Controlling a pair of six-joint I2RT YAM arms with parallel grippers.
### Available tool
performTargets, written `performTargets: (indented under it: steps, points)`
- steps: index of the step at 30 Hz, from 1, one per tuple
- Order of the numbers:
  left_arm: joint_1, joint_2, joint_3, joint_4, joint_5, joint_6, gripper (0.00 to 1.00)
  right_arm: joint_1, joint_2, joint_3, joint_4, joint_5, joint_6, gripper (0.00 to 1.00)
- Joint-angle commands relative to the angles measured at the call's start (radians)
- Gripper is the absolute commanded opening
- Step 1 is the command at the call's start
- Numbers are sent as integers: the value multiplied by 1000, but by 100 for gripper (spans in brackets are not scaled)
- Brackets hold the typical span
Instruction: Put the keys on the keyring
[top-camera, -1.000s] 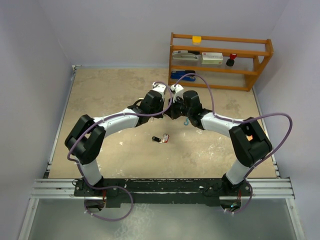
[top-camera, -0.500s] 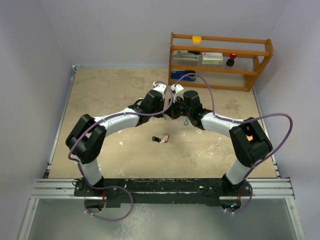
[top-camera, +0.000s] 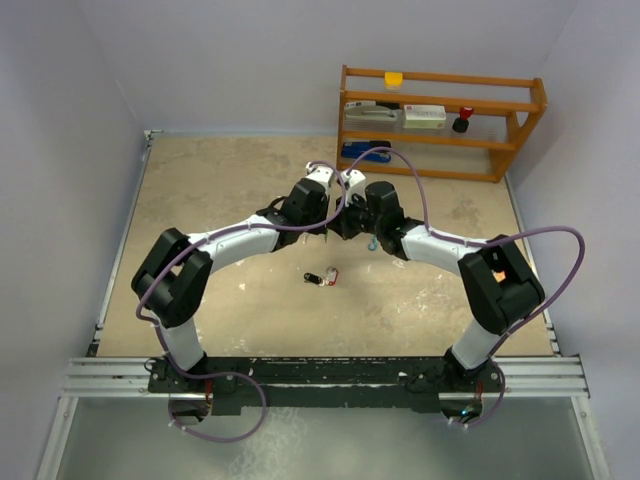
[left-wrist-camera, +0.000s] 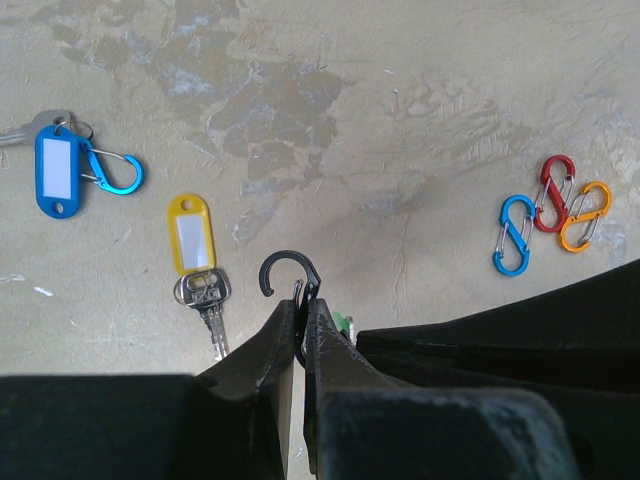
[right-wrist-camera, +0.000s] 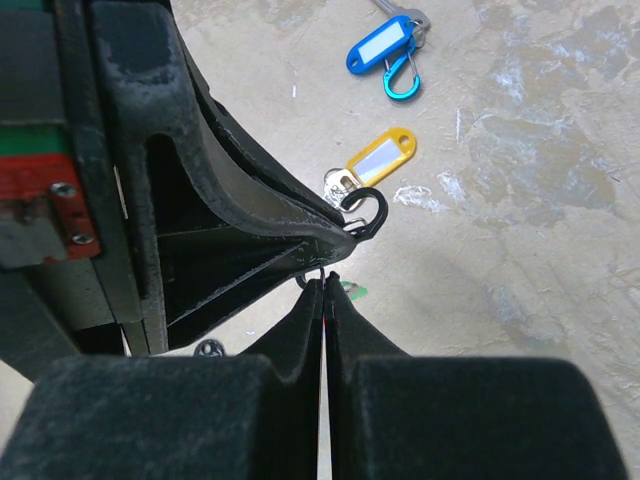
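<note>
My left gripper (left-wrist-camera: 301, 303) is shut on a black carabiner keyring (left-wrist-camera: 288, 272), whose open hook sticks out past the fingertips. My right gripper (right-wrist-camera: 325, 280) is shut on a thin metal ring; a green key head (right-wrist-camera: 351, 290) shows just beyond its tips and also in the left wrist view (left-wrist-camera: 343, 322). The two grippers meet tip to tip above the table's middle (top-camera: 340, 228). A yellow-headed key (left-wrist-camera: 193, 240) and a blue-headed key (left-wrist-camera: 57, 170) with a blue clip lie on the table. A red and black key pair (top-camera: 322, 277) lies nearer the bases.
Three loose oval clips, blue (left-wrist-camera: 514, 235), red (left-wrist-camera: 553, 192) and orange (left-wrist-camera: 585, 215), lie to the right in the left wrist view. A wooden shelf (top-camera: 440, 120) with small items stands at the back right. A teal item (top-camera: 371, 243) lies under the right arm.
</note>
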Motion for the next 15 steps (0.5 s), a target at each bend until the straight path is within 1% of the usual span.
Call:
performTargets:
  steps: [1,8,10,13,15]
  points:
    - [-1,-8,43,24,-14,10,0,10,-19,2,34,-29,-17,0]
    - [2,-9,45,26,-39,1,0,11,-19,-1,26,-27,-19,0]
    - [2,-12,47,29,-45,-3,0,12,-20,-3,26,-26,-16,4]
    - [6,-20,47,35,-53,-11,0,12,-19,-7,27,-24,-10,14]
    - [8,-23,47,36,-59,-14,0,12,-21,-8,26,-25,-9,17]
